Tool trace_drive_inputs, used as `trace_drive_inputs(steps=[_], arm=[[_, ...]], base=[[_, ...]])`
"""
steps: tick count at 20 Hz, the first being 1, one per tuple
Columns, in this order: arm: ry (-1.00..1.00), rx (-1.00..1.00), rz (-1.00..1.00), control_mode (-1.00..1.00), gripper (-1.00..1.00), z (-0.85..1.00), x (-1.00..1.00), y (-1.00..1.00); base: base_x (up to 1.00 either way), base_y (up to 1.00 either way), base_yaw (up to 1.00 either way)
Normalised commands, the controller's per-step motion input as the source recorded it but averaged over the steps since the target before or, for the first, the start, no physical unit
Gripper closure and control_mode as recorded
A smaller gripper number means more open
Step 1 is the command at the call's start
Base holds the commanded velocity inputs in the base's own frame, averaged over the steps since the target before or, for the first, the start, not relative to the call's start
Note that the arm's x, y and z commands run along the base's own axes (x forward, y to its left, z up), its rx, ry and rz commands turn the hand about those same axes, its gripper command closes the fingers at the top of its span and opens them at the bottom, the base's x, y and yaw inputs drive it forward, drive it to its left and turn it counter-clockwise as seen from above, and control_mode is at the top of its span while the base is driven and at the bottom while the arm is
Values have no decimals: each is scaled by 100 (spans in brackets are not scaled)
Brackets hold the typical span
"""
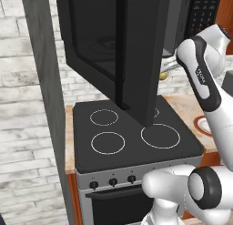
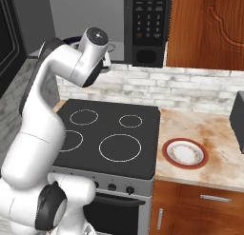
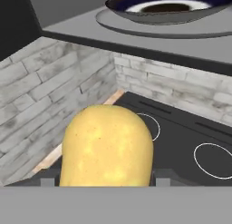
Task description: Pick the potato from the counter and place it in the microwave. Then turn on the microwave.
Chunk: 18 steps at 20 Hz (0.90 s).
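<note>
— Potato (image 3: 106,146)? Where's it now?
— Pinched between the gripper (image 3: 105,180) fingers, held up just below the open microwave (image 1: 113,46), above the back of the black stovetop (image 2: 112,129).
— Inside yet?
— No. The microwave's floor and its dark bowl (image 3: 167,7) sit above it. The door (image 1: 136,55) hangs wide open.

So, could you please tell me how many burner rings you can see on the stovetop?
4 on the black stovetop, in the right base view: back left, back right, front right, and front left, partly behind the arm.
</note>
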Motion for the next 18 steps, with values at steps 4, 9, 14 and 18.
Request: trace_drive_inputs(steps=[4,9,14,18], arm=[[0,0,4,-100,100,73,35,20],[-1,0,4,-100,100,58,44,18],[-9,0,3,-100,100,13,46,5],[-9,1,3,-100,100,0,41,0]], base=[[0,0,0],[0,0,0],[0,0,0],[0,0,0]])
